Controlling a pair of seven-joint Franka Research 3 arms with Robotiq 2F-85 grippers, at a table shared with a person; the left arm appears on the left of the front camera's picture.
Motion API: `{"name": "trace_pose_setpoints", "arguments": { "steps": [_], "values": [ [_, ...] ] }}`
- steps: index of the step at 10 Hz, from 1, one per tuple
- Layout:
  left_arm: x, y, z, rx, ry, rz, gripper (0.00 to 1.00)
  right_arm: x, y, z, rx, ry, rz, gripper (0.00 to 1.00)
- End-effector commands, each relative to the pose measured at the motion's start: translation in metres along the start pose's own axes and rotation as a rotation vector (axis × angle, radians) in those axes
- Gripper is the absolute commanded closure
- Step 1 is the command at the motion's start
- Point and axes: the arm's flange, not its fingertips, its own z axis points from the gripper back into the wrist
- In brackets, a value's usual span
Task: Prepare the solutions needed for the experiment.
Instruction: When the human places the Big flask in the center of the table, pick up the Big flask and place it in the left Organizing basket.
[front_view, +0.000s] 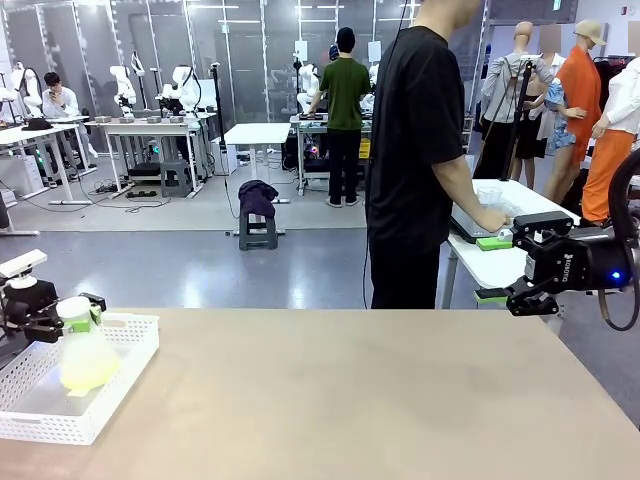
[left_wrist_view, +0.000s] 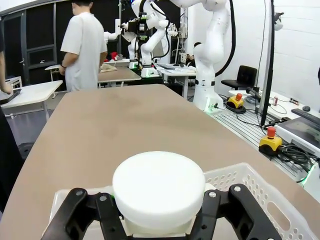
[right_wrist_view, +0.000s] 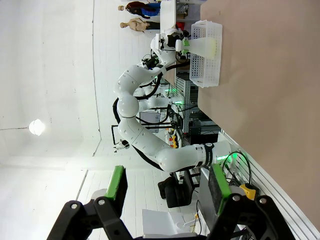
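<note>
A frosted conical flask (front_view: 82, 350) with a white round cap (left_wrist_view: 159, 187) stands in a white perforated basket (front_view: 120, 395) at the table's left end. A shallow layer of pale yellow solution (front_view: 85, 377) lies in its bottom. My left gripper (front_view: 68, 315) is shut on the flask's neck just under the cap, its black fingers (left_wrist_view: 95, 212) hugging both sides. My right gripper (front_view: 492, 268) hovers open at the table's far right edge, green pads (right_wrist_view: 118, 182) apart with nothing between them. The right wrist view shows the flask (right_wrist_view: 204, 46) and the basket (right_wrist_view: 209, 70) far off.
The tan tabletop (front_view: 340, 400) stretches bare between the basket and the right arm. A person in a black shirt (front_view: 415, 150) stands beyond the far edge, turned to a white side table (front_view: 500, 250), a hand on items there.
</note>
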Motion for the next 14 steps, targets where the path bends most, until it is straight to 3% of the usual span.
{"name": "trace_pose_setpoints", "arguments": {
  "steps": [1, 2, 3, 4, 6, 11, 12, 14],
  "values": [
    [-0.001, 0.005, 0.000, -0.032, 0.042, 0.019, 0.51, 0.000, 0.002, 0.001, 0.012, -0.002, 0.010, 0.17],
    [-0.001, 0.003, 0.002, -0.036, 0.053, 0.020, 0.37, 0.000, 0.002, 0.001, 0.012, -0.002, 0.010, 0.17],
    [-0.001, 0.000, 0.006, -0.029, 0.061, 0.025, 0.31, 0.000, 0.002, 0.001, 0.012, -0.002, 0.010, 0.17],
    [0.000, -0.003, 0.011, -0.020, 0.067, 0.027, 0.17, 0.000, 0.002, 0.001, 0.012, -0.002, 0.010, 0.17],
    [0.004, -0.006, 0.017, 0.004, 0.070, 0.031, 0.00, 0.000, 0.002, 0.001, 0.012, -0.002, 0.010, 0.17],
    [0.010, -0.006, 0.026, 0.088, 0.020, 0.041, 0.00, 0.000, 0.002, 0.001, 0.012, -0.002, 0.010, 0.17],
    [0.002, -0.013, 0.027, 0.027, 0.051, 0.015, 0.00, 0.000, 0.002, 0.001, 0.012, -0.002, 0.010, 0.17],
    [0.002, -0.013, 0.027, 0.027, 0.051, 0.015, 0.00, 0.000, 0.002, 0.001, 0.012, -0.002, 0.010, 0.17]
  ]
}}
